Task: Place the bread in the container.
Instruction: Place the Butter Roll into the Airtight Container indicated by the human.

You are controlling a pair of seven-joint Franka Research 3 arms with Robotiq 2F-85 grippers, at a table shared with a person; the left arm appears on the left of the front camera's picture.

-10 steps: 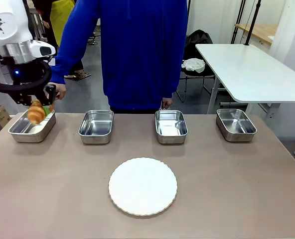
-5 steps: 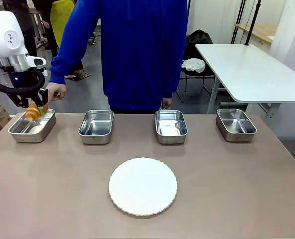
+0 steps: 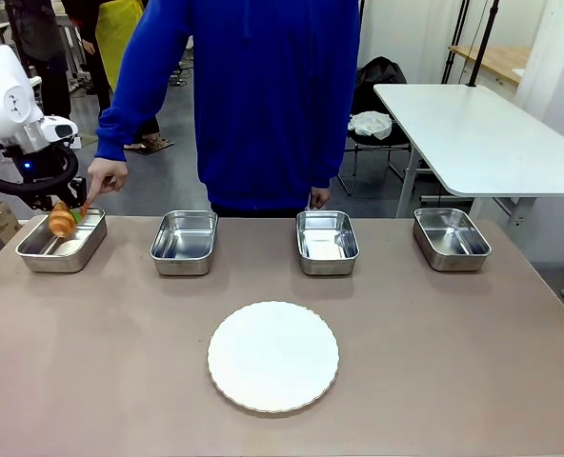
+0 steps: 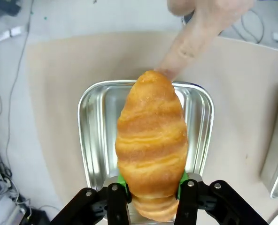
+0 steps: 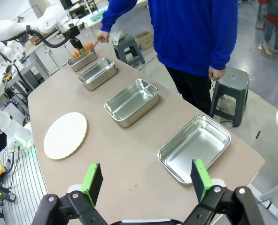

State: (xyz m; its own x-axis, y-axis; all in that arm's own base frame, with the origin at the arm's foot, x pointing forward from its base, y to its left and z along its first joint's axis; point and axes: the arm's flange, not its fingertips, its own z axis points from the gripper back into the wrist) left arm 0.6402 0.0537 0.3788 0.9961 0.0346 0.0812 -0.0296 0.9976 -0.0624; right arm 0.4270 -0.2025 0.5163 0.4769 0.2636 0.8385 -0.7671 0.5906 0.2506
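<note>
A golden-brown striped croissant (image 4: 150,140) is held between the green pads of my left gripper (image 4: 150,185), which is shut on it. It hangs over the leftmost steel pan (image 3: 44,246), the container (image 4: 96,131) seen from above in the left wrist view. In the front view the croissant (image 3: 62,221) sits just above that pan's far end. A person's hand (image 3: 103,178) points a finger (image 4: 188,49) down at the pan's far rim, close to the croissant's tip. My right gripper (image 5: 146,180) is open, high above the table's right end.
Three more look-alike steel pans (image 3: 184,242) (image 3: 326,242) (image 3: 451,238) stand in a row along the far edge. A round white scalloped plate (image 3: 273,355) lies mid-table. The person in a blue top (image 3: 263,95) stands behind the row. A white side table (image 3: 473,133) is at the back right.
My left gripper has carried the croissant further left and slightly down over the leftmost pan. The person's hand has followed, pointing at the pan.
</note>
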